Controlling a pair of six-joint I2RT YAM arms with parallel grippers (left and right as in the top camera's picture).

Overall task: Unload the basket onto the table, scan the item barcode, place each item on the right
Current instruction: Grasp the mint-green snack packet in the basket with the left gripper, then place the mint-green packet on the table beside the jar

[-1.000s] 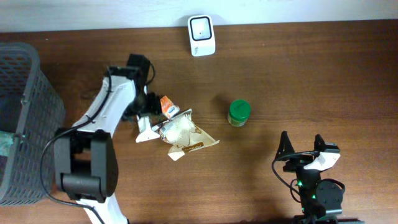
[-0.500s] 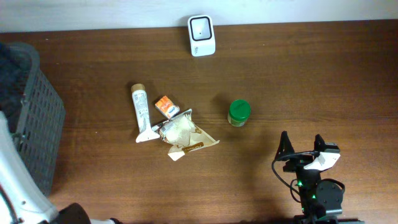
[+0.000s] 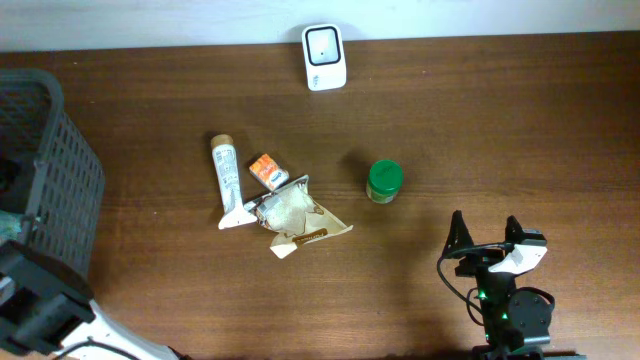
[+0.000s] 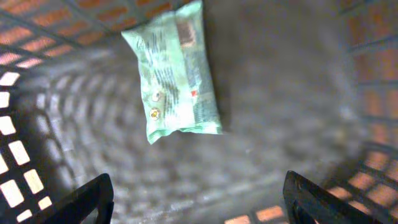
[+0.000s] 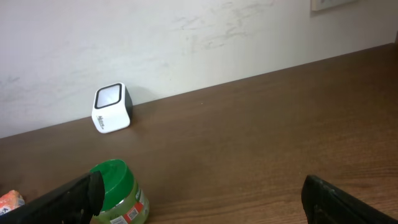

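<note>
Looking out over the brown counter [image 5: 261, 137] toward a pale wall [image 5: 186, 37].
My jaws stand wide, tips at 8 and 4 o'clock; a green-lidded jar [image 5: 118, 193] sits at 8 o'clock, a white scanner [image 5: 112, 108] at 9 o'clock by the wall.

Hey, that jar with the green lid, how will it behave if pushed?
The jar stands upright and looks squat, so it would probably slide rather than tip. Its round sides look smooth, so it may slip when squeezed and would likely roll if knocked over.
</note>
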